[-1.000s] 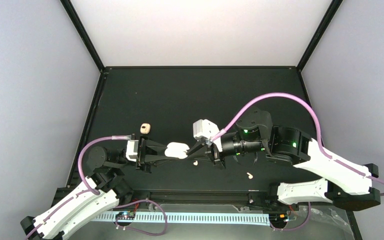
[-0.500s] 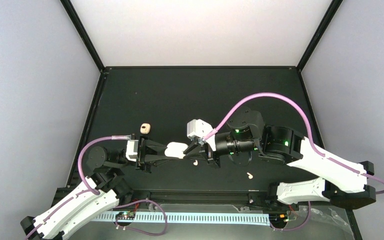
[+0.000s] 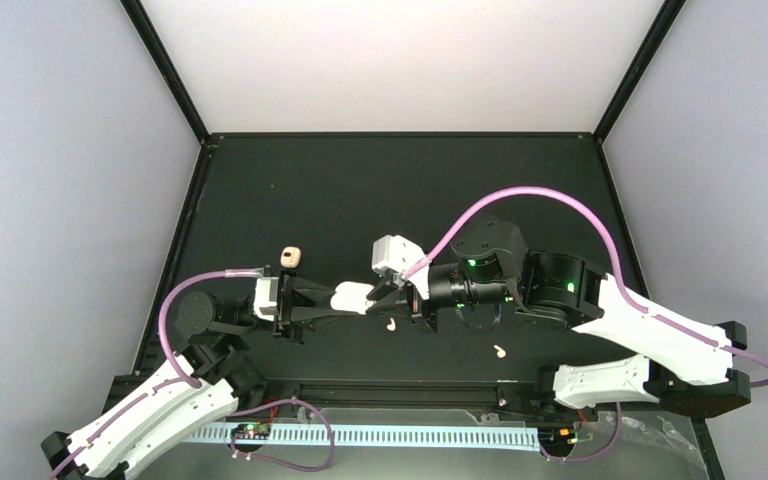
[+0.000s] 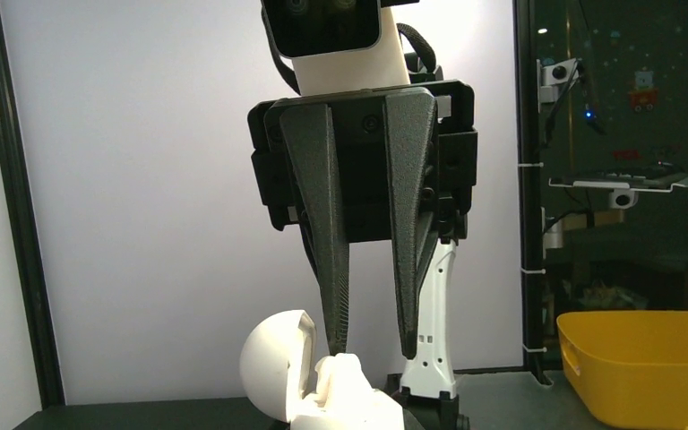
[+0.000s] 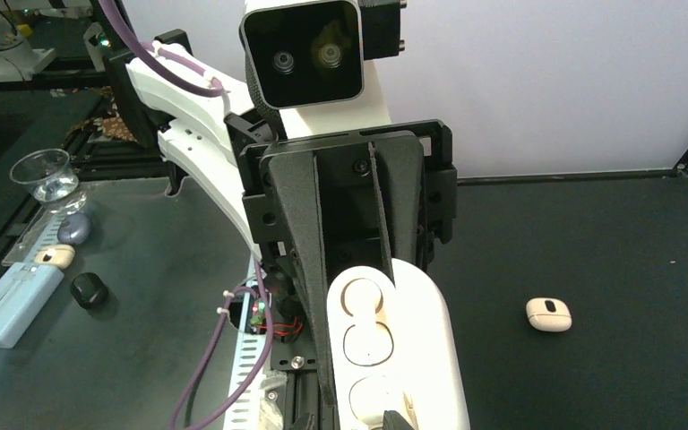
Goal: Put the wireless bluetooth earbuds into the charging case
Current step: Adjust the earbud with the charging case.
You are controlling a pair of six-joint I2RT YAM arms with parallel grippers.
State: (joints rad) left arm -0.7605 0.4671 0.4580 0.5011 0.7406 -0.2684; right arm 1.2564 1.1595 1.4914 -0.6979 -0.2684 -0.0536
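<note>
From above, clamps the charging case [image 3: 355, 297] in the left gripper [image 3: 332, 302], left of centre, steady for loading, with both earbuds [image 3: 390, 325] loose nearer and rightward; from the left wrist, shows the right gripper [image 4: 372, 346] narrowly parted at the raised lid [image 4: 269, 358], likely propping it; from the right wrist, bares empty wells [image 5: 359, 300].

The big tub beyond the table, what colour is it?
The tub is bright yellow; the left wrist view shows it best.

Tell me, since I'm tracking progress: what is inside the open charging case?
Only bare moulded recesses show in the charging case, which the left gripper holds; both earbuds lie on the table. A fingertip of the right gripper hides its near end.
</note>
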